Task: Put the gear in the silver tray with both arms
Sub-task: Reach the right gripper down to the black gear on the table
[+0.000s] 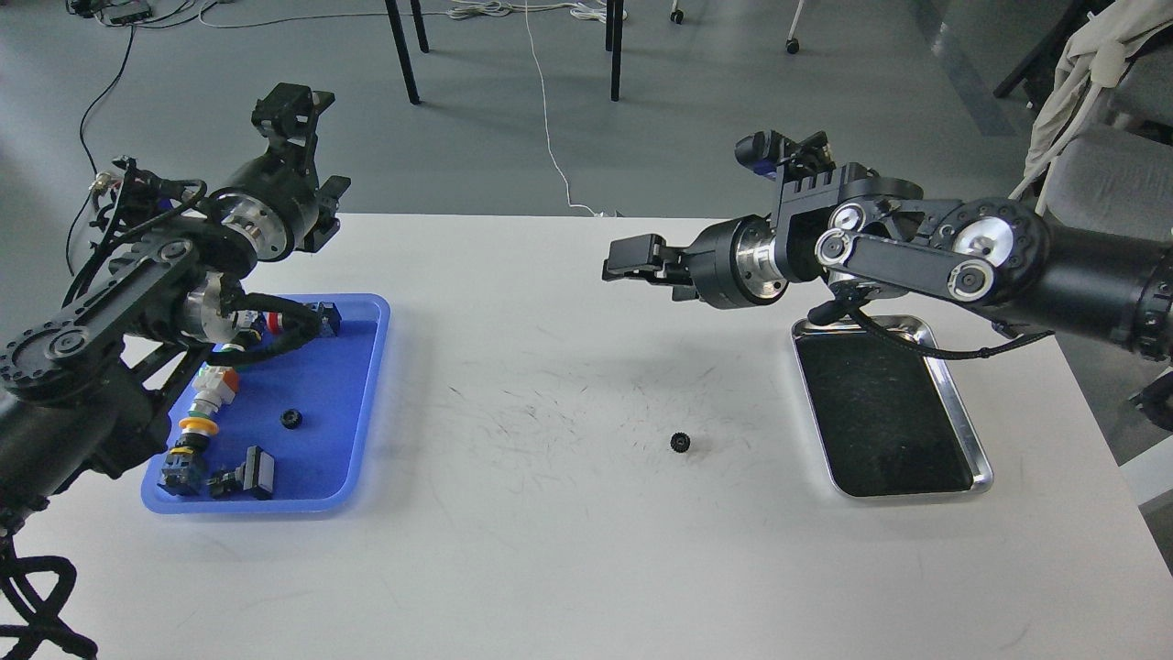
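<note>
A small black toothed gear lies on the white surface, well left of the shiny steel tray. Right gripper hovers above, jaws seemingly narrow; left gripper jaws wide open. Descend squarely, open wide, pinch centrally.

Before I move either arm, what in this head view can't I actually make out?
- Right gripper: fingers merge side-on; open or shut unclear.
- Silver tray: far end hidden by the right arm.
- Blue tray: left part and several pieces covered by the left arm.
- Gear on the table and gear in the blue tray: too small to show teeth.
</note>
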Motion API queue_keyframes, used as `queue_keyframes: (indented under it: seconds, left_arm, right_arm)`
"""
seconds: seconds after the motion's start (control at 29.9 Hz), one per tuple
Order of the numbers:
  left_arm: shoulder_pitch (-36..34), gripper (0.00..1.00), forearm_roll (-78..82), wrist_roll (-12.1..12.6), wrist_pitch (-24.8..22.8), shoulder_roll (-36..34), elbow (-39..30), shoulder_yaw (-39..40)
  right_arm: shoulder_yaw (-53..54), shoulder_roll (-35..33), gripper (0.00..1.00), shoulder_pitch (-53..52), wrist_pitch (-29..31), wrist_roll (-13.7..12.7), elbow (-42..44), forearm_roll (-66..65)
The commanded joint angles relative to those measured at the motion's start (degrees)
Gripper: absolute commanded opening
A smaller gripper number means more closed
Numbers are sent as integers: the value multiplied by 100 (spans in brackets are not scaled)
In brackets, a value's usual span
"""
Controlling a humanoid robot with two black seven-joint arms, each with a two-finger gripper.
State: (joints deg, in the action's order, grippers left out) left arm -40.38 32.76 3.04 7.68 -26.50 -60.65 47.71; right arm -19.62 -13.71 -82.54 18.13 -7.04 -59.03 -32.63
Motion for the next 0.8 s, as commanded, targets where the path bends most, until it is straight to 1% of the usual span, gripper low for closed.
queue_keyframes:
  seconds: [0.0,0.1,0.2,0.3,0.47,0.5,0.63,0.77]
  left_arm:
    - [13,99,-7,-145,5,-57,10,1]
    - [13,99,2,-251,14,-57,10,1]
    - [13,99,2,-269,14,-39,10,1]
    - [22,99,2,-365,14,-22,10,1]
    - [57,99,2,-436,14,-13,10,1]
    - [83,99,2,-436,23,-13,10,1]
    - [83,99,2,-436,23,-13,10,1]
    - [83,99,2,-436,23,5,1,1]
  right_arm:
    - [-875,306,99,-279,59,-61,-73,-15]
    - [-1412,526,99,-403,68,-87,-57,11]
    - [-1553,755,99,-412,68,-87,-65,29]
    - [-1667,922,99,-377,95,-87,-48,38]
    - [-2167,1352,98,-350,138,-105,-39,283]
    - [-2291,1371,98,-350,139,-140,-30,397]
    - [-2441,1371,97,-359,217,-438,-21,618]
    - [-2520,1371,96,-359,314,-465,93,592]
